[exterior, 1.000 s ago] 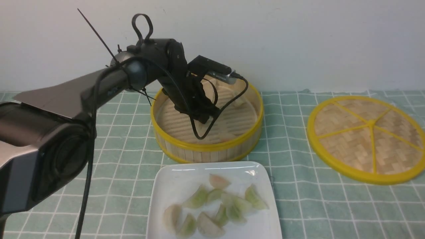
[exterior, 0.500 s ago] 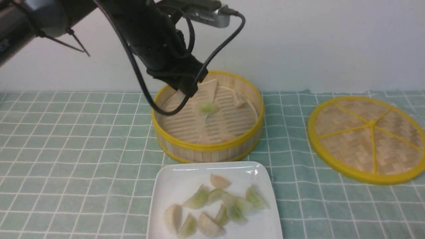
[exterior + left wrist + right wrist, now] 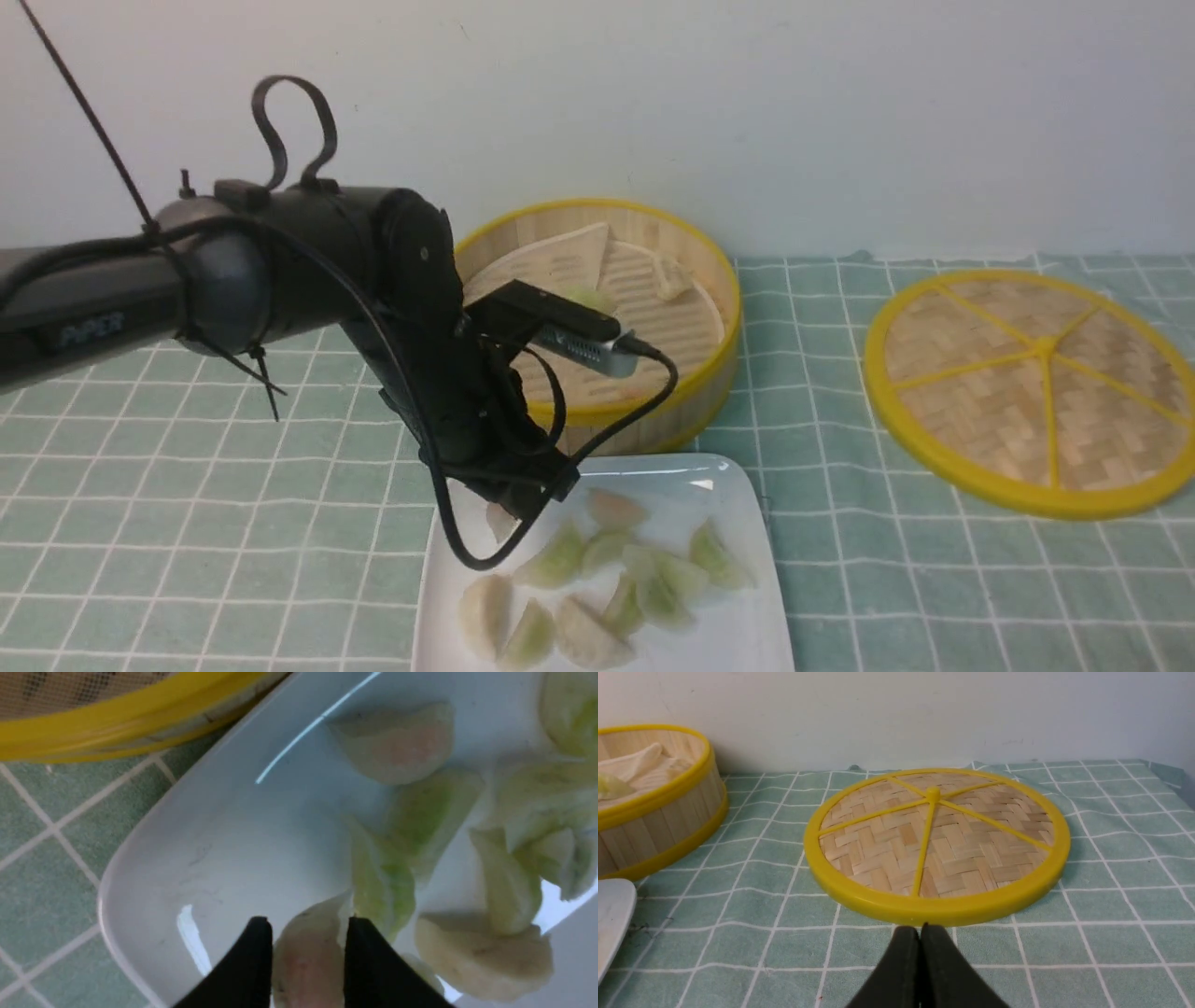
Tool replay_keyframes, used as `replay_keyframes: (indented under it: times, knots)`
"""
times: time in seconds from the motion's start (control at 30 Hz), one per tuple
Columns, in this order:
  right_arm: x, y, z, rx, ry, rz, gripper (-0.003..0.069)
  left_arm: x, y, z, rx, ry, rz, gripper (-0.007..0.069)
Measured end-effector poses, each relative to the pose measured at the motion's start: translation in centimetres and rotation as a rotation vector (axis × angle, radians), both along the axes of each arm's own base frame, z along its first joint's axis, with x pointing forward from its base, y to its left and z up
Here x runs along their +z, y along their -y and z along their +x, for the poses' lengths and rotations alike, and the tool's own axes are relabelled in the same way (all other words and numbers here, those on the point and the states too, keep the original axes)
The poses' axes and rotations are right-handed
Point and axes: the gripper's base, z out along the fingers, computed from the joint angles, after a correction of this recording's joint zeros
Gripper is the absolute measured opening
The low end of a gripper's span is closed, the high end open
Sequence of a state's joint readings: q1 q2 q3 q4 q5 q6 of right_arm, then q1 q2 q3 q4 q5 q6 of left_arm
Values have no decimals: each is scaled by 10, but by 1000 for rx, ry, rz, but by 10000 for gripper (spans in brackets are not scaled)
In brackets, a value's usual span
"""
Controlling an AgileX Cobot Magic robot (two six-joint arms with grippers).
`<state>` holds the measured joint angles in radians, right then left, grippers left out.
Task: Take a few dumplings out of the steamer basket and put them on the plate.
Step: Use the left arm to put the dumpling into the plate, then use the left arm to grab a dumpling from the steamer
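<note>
A pinkish dumpling [image 3: 306, 961] is clamped between the black fingers of the left gripper [image 3: 306, 926], which is held low over the far left part of the plate [image 3: 747, 630]. Whether the dumpling touches the glossy white surface cannot be told. A loose cluster of other dumplings [image 3: 560, 557], some green-filled and some pinkish, is spread over the middle and near part of the plate, several of them touching one another. The steamer basket [image 3: 686, 411] is set on the desk [image 3: 187, 523] just beyond the plate, and a narrow strip of green checked cloth is seen between the two in the left wrist view. Inside the basket a folded paper liner [image 3: 560, 257] is raised, and a whitish dumpling [image 3: 672, 276] is left near the far wall. The woven lid [image 3: 934, 849] is laid flat to the right, well apart from the basket. The right gripper [image 3: 920, 933] is pressed together on nothing, well above the cloth just before the lid's yellow rim.
</note>
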<state>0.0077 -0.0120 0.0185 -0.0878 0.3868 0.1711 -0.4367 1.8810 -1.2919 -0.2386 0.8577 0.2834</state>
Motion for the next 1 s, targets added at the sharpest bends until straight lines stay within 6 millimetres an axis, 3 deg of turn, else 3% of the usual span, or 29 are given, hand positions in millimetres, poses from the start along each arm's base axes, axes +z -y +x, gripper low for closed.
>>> replay_keyframes:
  times: [0.13, 0.17, 0.23, 0.3, 0.43, 0.57, 0.6, 0.73, 0.8, 0.83, 1.0]
  knots:
    - [0, 0, 0, 0, 0, 1, -15, -12, 1, 4, 4, -10, 8, 304]
    - [0, 0, 0, 0, 0, 1, -15, -10, 2, 6, 4, -2, 5, 384]
    - [0, 0, 0, 0, 0, 1, -15, 2, 6, 14, 14, 36, -16, 475]
    - [0, 0, 0, 0, 0, 1, -15, 17, 11, 24, 33, 85, -46, 510]
    - [0, 0, 0, 0, 0, 1, -15, 60, 19, 46, 84, 229, -119, 510]
    - [0, 0, 0, 0, 0, 1, -15, 106, 23, 81, 150, 396, -187, 418]
    - [0, 0, 0, 0, 0, 1, -15, 109, 23, 90, 155, 412, -188, 401]
    - [0, 0, 0, 0, 0, 1, -15, 100, 25, 117, 157, 427, -169, 382]
    - [0, 0, 0, 0, 0, 1, -15, 73, 31, 139, 146, 424, -126, 382]
    - [0, 0, 0, 0, 0, 1, -15, 75, 31, 139, 146, 429, -129, 383]
    - [0, 0, 0, 0, 0, 1, -15, 22, 38, 161, 78, 410, -24, 403]
